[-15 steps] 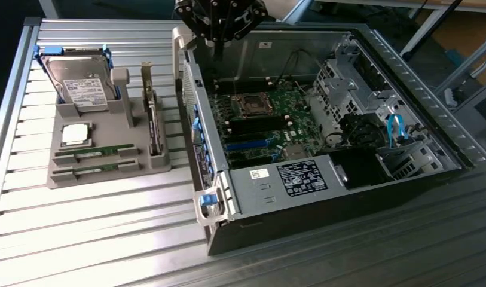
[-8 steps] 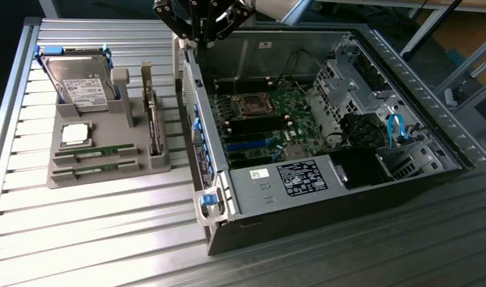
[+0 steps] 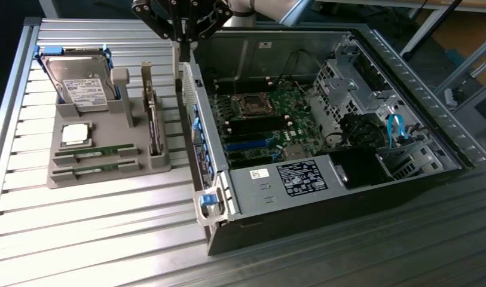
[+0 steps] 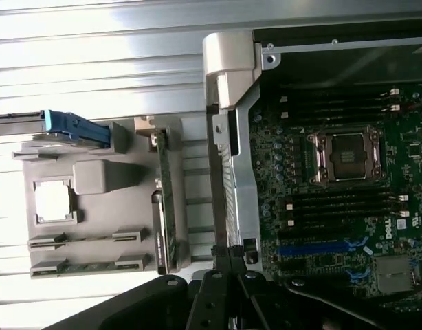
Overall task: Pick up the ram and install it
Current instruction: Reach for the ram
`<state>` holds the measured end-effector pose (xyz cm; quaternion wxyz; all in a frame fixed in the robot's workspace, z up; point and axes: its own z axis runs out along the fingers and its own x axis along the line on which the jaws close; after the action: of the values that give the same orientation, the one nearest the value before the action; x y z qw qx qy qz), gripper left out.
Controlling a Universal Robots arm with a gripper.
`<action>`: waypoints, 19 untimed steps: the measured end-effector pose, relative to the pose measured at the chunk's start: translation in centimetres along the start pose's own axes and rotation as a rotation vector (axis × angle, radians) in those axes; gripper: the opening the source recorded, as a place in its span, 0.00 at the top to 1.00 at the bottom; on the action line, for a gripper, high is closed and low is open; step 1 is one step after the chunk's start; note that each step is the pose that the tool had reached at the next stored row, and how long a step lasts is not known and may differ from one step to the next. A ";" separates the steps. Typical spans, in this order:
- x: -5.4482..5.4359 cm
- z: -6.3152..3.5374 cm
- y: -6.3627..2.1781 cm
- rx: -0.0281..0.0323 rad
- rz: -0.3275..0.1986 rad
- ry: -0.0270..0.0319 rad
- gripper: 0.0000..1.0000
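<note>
Two ram sticks, thin and green, lie in the slots of a grey holder tray (image 3: 107, 128): one ram stick (image 3: 95, 153) and a second ram stick (image 3: 89, 171) just in front of it. The wrist view shows the same pair, one ram stick (image 4: 84, 239) beside the other ram stick (image 4: 87, 265). My gripper (image 3: 181, 40) hangs above the near wall of the open computer case (image 3: 323, 179), between tray and motherboard, well behind the sticks. Its black fingers are shut with nothing between them. From the wrist, the gripper (image 4: 230, 260) sits over the case's metal edge.
The tray also carries a hard drive (image 3: 79, 81), a square silver processor (image 3: 75, 134) and an upright card (image 3: 153, 125). Inside the case lie the motherboard (image 3: 259, 128) with its CPU socket (image 4: 345, 157) and dark memory slots (image 4: 341, 203). All stands on a ribbed metal table (image 3: 83, 239).
</note>
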<state>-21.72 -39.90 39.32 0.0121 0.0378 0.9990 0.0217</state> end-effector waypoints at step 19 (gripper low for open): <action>7.7 -0.19 -0.57 0.0007 0.001 0.0091 0.90</action>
<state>-29.40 -39.89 39.31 0.0076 0.0380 0.9990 0.0215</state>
